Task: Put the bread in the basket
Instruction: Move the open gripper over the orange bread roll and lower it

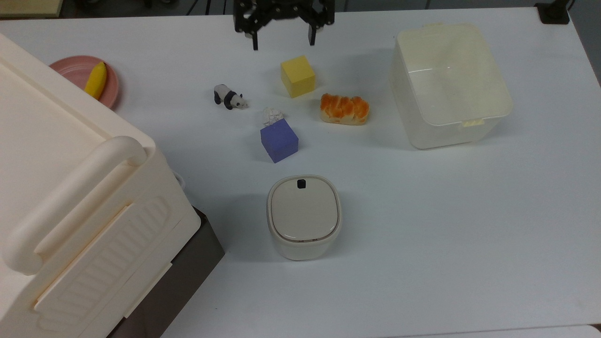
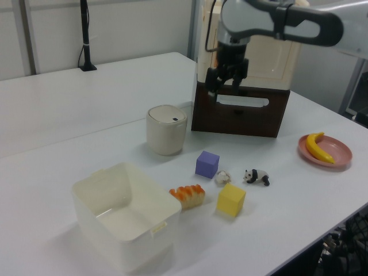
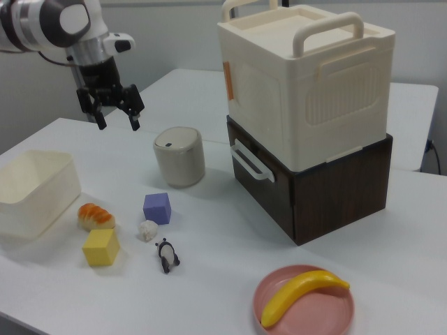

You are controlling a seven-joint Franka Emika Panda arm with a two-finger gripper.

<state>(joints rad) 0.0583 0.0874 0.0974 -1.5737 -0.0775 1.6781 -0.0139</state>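
Observation:
The bread (image 1: 344, 109) is a small orange-brown loaf lying on the white table, a short way to the top view's left of the basket (image 1: 462, 122). The basket is a big translucent cream tub standing upright with nothing in it. The bread (image 2: 187, 195) lies just beside the basket (image 2: 123, 244) in the left view, and the bread (image 3: 96, 216) next to the basket (image 3: 35, 192) in the right view. My gripper (image 1: 283, 44) hangs open in the air with nothing between its fingers. It stands well above the table (image 3: 119, 125), beyond the yellow cube and apart from the bread (image 2: 224, 91).
A yellow cube (image 1: 297, 75), a purple cube (image 1: 279, 140), a crumpled white lump (image 1: 273, 115) and a toy panda (image 1: 229, 96) lie near the bread. A lidded beige bin (image 1: 303, 216) stands nearer. The big cream handled box (image 1: 70, 211) sits on a brown drawer unit; a pink plate (image 1: 77, 70) holds a banana.

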